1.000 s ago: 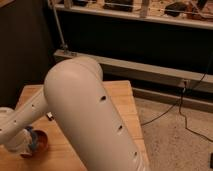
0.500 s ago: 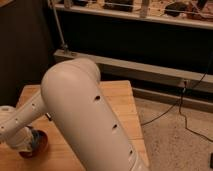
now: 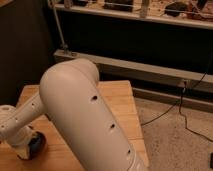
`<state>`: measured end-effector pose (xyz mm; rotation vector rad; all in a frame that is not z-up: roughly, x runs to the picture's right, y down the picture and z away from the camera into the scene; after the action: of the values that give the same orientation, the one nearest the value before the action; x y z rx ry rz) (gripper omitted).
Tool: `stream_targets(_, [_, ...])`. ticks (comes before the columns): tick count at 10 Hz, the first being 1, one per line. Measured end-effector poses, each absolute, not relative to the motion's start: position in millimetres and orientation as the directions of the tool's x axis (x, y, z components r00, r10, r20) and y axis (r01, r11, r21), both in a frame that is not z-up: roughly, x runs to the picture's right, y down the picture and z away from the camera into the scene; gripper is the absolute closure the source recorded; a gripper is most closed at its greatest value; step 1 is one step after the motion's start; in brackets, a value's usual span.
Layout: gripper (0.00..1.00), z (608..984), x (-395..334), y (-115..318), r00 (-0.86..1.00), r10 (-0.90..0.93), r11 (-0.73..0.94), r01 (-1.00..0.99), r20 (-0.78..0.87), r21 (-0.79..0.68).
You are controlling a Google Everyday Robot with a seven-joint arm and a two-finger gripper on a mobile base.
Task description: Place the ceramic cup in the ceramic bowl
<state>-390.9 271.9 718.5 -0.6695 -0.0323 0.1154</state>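
Observation:
My white arm (image 3: 85, 120) fills the middle of the camera view and reaches down to the lower left. The gripper (image 3: 22, 146) is at its end, low over the wooden table (image 3: 117, 107) near the left front corner, mostly hidden by the wrist. Just right of it a dark round shape with a light-blue glossy patch shows, which seems to be the ceramic cup (image 3: 36, 146). Only a thin darker edge around it hints at the ceramic bowl (image 3: 43, 139); the rest is hidden behind the wrist. I cannot tell whether the cup is held or resting.
A metal rack (image 3: 140, 10) with a dark lower part stands behind the table. A black cable (image 3: 172, 107) runs over the speckled floor on the right. The table's right edge lies close to the arm.
The arm's wrist has shifted slightly over the bowl and cup. Less of the orange-red bowl shows now than a second ago.

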Motion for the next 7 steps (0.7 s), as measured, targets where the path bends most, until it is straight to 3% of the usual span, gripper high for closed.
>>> stream_targets(7, [0.2,699.7,-380.2,189.5,0.95,0.311,0.762,-0.272,-0.035,-0.587])
